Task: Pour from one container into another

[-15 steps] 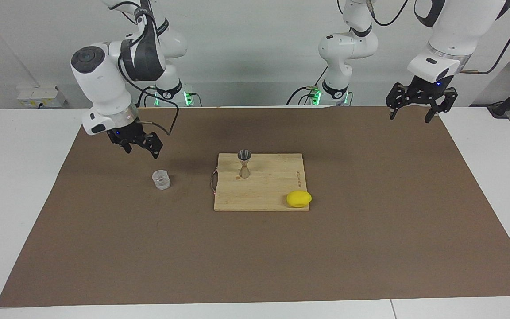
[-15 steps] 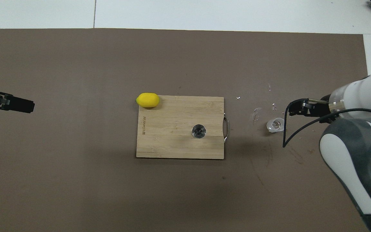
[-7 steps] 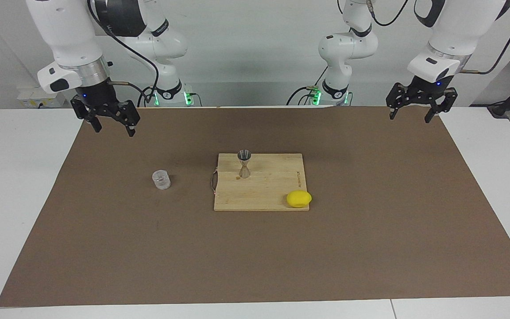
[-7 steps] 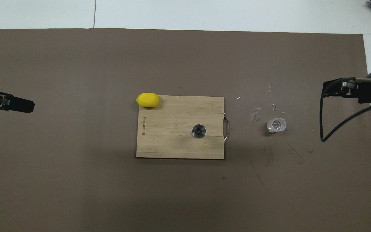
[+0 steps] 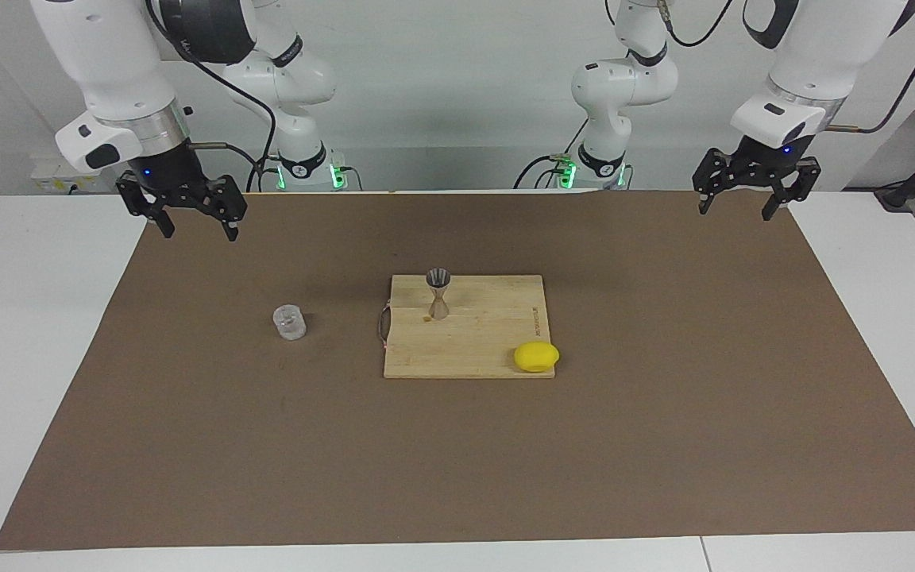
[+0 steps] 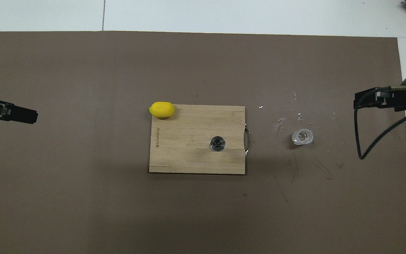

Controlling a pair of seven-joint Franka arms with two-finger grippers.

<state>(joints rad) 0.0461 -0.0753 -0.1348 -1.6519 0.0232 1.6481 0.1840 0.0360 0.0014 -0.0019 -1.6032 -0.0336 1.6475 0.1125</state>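
Both views are bright and evenly lit from above, with no strong glare on the white desk [image 5: 44, 318] or the matte brown mat [image 5: 664, 397]. Shadows are soft and faint: a dim, broad patch lies on the mat along the cutting board [image 6: 189, 155] edge nearer the robots, and the jigger [image 5: 438, 294] casts only a slight smudge on the wood. Focus is sharp throughout, though the clear glass cup [image 6: 302, 137] shows small white glints and its outline is hard to read.

Facing view: board [image 5: 469, 342] at centre carries the jigger [image 5: 438, 294] upper left and lemon [image 5: 536, 357] lower right; glass [image 5: 290, 322] sits left of it.
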